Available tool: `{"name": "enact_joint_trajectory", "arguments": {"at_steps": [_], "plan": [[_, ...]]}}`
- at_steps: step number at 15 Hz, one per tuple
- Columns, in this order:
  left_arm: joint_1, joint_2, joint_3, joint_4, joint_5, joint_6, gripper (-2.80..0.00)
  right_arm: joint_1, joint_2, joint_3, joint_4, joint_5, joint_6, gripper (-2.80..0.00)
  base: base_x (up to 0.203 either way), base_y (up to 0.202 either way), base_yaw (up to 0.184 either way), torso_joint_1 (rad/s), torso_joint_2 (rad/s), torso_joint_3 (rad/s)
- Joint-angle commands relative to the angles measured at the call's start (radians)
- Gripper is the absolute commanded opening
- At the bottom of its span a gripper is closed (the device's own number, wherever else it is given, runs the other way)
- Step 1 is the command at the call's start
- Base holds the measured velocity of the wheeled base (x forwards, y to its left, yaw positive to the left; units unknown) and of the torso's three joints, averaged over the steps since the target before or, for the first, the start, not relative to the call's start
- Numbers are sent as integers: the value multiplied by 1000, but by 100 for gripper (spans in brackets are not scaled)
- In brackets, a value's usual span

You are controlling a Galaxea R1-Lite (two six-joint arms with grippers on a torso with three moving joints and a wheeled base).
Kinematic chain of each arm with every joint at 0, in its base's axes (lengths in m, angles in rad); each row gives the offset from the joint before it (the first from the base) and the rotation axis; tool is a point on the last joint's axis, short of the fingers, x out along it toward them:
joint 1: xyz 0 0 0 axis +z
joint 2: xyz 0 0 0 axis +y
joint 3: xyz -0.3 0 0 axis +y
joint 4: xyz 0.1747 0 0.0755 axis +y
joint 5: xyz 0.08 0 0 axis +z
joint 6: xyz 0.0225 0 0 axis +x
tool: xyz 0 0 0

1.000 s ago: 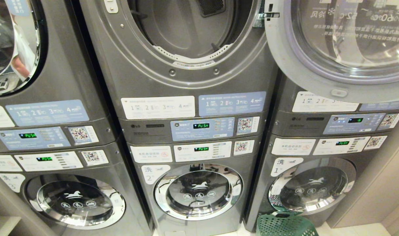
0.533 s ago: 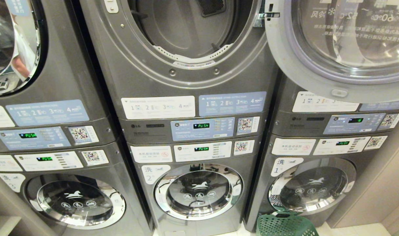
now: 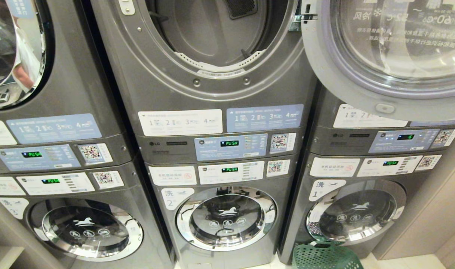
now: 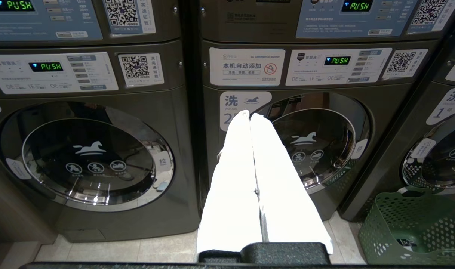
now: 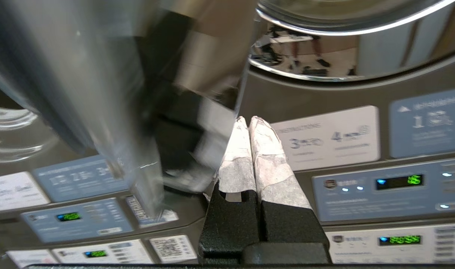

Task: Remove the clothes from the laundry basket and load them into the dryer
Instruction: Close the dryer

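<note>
Laundry basket sits on the pale floor at the lower right of the head view, dark green with round holes through its sides, tucked against the foot of the right-hand machine stack. The left wrist view shows it at the lower right corner of the frame, beneath the chrome-ringed washer door marked 1; whether it holds clothes I cannot tell.

At the top centre of the head view the dryer stands open, its grey drum bare as far as can be seen. Its round door is swung out to the upper right, covering the top of the neighbouring stack. Below the opening come instruction stickers and a control panel with a green display, then the washer marked 2 at lower centre.

Neither arm appears in the head view. The left gripper points at the washer marked 2, low before the middle stack, its white-wrapped fingers pressed together and empty. The right gripper is raised in front of the upper panels of the right stack, behind the open door, its cloth-wrapped fingers likewise together with nothing between them; the left half of that view is smeared.
</note>
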Motion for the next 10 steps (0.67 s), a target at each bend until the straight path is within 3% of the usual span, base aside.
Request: {"name": "enact_joint_trajectory", "arguments": {"at_steps": [1,6,10], "plan": [[1,-1,0,0,0,-1,-280,4,-57,61,-5,5,4,-280,0,0,0,0,0,0],[1,-1,1,0,1,-1,-280,10,-241,301,-5,4,4,-280,0,0,0,0,0,0],[1,-1,2,0,1,-1,-280,70,-390,424,-5,4,4,-280,0,0,0,0,0,0]]}}
